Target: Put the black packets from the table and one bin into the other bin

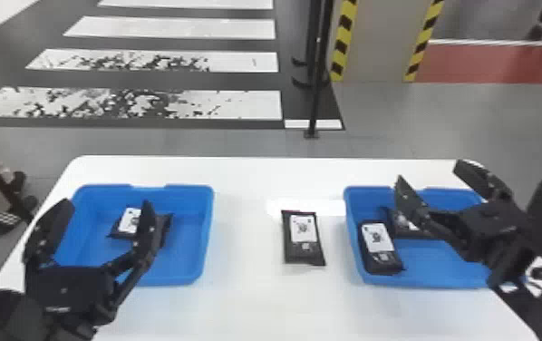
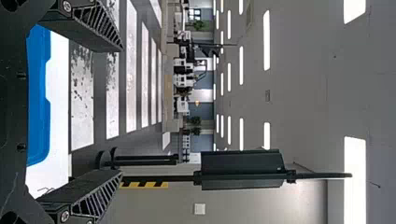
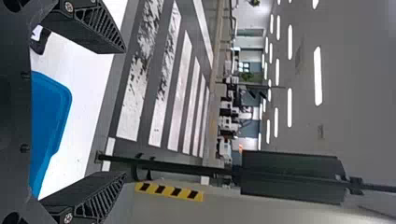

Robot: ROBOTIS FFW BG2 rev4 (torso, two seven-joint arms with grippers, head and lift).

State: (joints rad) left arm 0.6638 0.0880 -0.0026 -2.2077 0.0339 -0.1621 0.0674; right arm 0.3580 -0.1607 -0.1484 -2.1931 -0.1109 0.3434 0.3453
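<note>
Taking the worktop as a dial, twelve o'clock at its far edge: one black packet lies loose near the centre, between the two bins, label up, its long axis running roughly from eleven to five o'clock. The left bin, blue, sits toward nine o'clock; a packet in it is partly hidden behind a finger, so the exact count there cannot be certified. The right bin, also blue, sits toward three o'clock and holds two packets: a labelled one by its nine o'clock wall, and another toward eleven, partly covered. Left claw: found spread wide, over the left bin. Right claw: likewise spread, over the right bin, pointing toward eleven o'clock. A black post stands on the floor beyond the worktop, toward twelve.
</note>
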